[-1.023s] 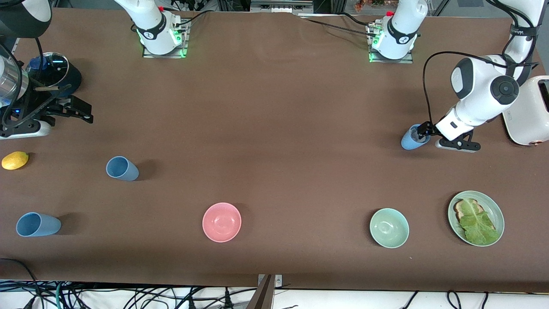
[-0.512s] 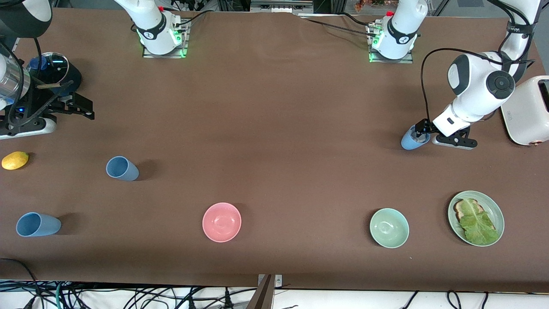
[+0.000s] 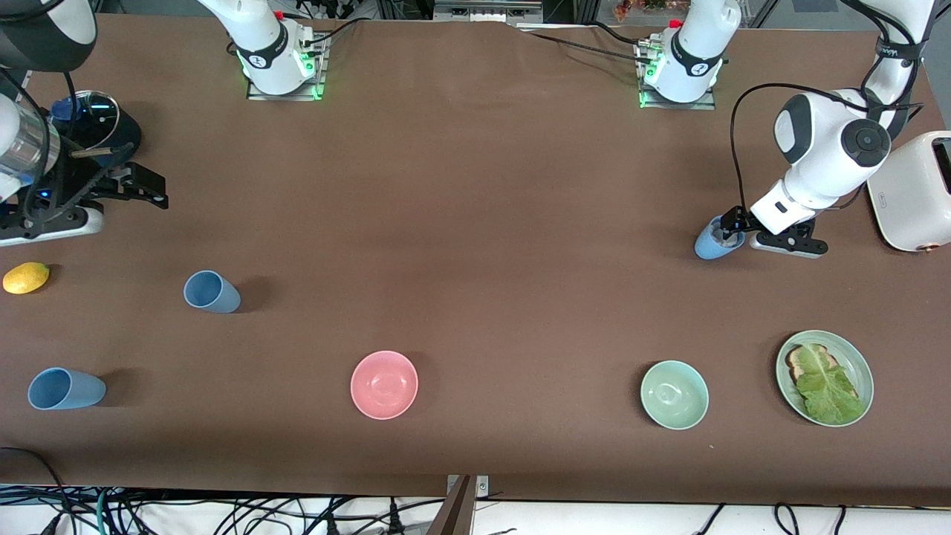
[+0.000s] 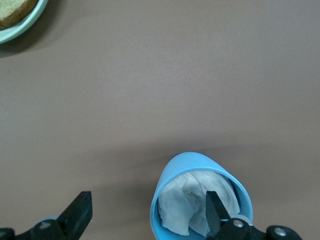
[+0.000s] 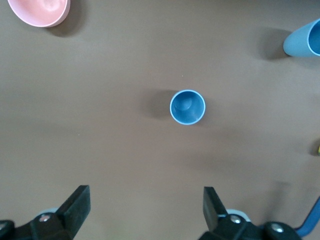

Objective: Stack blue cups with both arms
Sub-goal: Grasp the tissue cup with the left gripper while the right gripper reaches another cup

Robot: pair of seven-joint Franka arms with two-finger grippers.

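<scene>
I have the left tool (image 3: 732,227) down at a small matte light-blue tumbler cup (image 3: 711,244) at mid-height of the front frame, toward the left arm's end of the brown tabletop (image 3: 475,223). In the left wrist view the tool's jaws are spread wide. One finger (image 4: 216,212) is inside the cup's mouth, where crumpled white paper (image 4: 185,202) sits, and the other stands clear outside, so nothing is gripped.

The right tool (image 3: 148,189) hangs over the tabletop in the upper part of the frame at the right arm's end, its jaws also wide apart and empty. A second light-blue cup (image 3: 212,291) stands lower in the frame, and a third light-blue cup (image 3: 65,388) is near the bottom corner. A pink bowl (image 3: 384,384) sits low in the middle.
</scene>
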